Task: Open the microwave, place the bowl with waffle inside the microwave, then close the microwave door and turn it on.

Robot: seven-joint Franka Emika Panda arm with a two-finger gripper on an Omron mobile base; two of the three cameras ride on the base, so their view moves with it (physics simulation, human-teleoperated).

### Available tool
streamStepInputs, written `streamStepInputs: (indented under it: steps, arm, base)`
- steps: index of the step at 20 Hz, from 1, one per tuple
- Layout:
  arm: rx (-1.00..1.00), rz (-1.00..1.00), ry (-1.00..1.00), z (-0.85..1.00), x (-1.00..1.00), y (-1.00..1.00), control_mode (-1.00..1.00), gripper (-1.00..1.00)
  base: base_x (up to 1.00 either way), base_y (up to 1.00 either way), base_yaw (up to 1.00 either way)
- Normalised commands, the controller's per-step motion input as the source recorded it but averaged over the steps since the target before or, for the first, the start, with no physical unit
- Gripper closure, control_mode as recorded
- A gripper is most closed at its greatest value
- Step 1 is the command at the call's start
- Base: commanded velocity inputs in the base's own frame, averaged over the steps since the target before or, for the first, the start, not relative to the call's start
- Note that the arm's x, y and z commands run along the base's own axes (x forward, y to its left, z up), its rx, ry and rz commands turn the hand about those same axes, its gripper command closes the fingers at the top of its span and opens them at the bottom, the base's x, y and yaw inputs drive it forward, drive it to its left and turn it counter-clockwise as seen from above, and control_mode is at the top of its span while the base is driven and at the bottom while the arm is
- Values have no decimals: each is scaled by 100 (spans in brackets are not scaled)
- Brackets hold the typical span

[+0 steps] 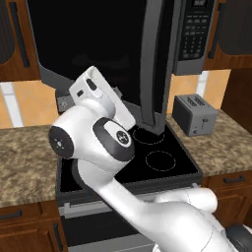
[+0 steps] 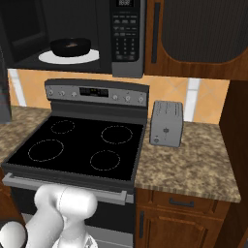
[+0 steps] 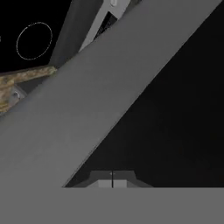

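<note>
The microwave hangs above the stove with its cavity open. Inside, the black bowl sits on the white turntable plate, and the golden waffle lies in the bowl. The microwave door stands swung out, its black glass facing the left base camera. My white hand reaches up to the door's lower grey frame. In the hand view my gripper is shut with nothing in it, its tips close against the door's grey frame and dark glass.
The black-topped stove lies below the microwave, with a knob panel at its back. A grey toaster stands on the speckled counter to the right. Brown cabinets flank the microwave.
</note>
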Motion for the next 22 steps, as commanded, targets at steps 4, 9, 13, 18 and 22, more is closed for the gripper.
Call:
streamStepInputs:
  steps: [4,9,13,18,22]
  arm:
    - [31,3,25,49,16,-100,-100,100]
    - [30,8,10,11,57,-100,-100,100]
    - [20,11,13,-4,98,-99,-100,100]
    - [11,6,13,-10,100,-66,-100,100]
    - [7,4,10,-10,100,-40,-100,100]
  base:
    - [0,0,0]
    - [0,0,0]
    - [0,0,0]
    - [0,0,0]
    - [0,0,0]
